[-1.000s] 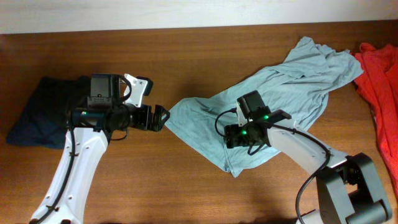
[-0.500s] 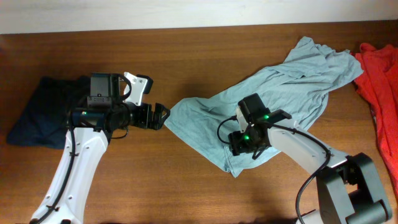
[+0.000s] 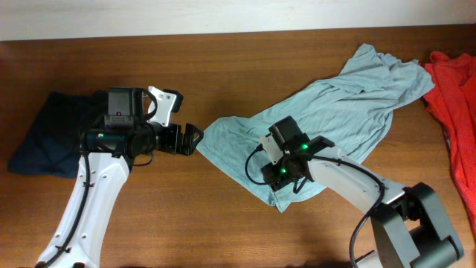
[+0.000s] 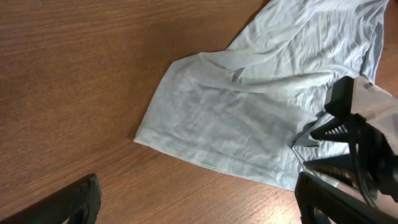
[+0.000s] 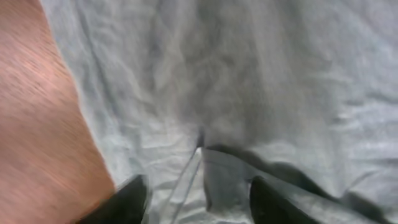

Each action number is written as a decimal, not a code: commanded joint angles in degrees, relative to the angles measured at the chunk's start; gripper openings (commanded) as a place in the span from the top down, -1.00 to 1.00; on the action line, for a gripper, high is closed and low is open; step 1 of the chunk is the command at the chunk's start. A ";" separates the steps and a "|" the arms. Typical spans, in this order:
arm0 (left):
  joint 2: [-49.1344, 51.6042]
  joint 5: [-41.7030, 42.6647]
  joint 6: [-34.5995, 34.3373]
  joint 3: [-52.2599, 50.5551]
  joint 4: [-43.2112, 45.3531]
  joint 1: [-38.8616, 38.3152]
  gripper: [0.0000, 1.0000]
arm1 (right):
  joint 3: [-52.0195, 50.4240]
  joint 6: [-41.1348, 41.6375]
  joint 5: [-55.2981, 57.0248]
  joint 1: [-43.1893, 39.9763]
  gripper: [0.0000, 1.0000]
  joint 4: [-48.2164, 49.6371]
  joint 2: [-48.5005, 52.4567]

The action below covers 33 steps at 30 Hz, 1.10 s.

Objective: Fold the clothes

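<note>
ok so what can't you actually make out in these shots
- Right wrist: blurred, so whether the right claw touches the T-shirt is unclear.
- Overhead: that claw's tips are hidden under its own wrist.
- Overhead: the orange-red garment is cut off by the right edge.
- Overhead: the left arm covers part of the navy garment.

Wooden table, pale grey-blue T-shirt spread right of centre, dark navy garment left, orange-red garment right edge

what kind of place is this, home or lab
Probably a robot lab bench, not a home: a left arm and right arm work at a wooden table with a T-shirt and navy garment laid out.
</note>
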 commanded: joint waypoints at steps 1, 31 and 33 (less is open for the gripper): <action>-0.13 0.63 0.11 0.85 -0.22 -0.17 -0.99 | 0.96 1.22 4.42 -0.07 0.25 0.15 1.20; -0.13 0.66 0.15 0.85 0.96 -2.16 -0.98 | 1.57 50.12 44.02 -30.40 0.92 -36.83 -43.85; -0.11 0.59 2.62 0.85 1.07 -5.07 -0.98 | 1.57 50.12 44.02 -30.40 0.92 -36.74 -43.82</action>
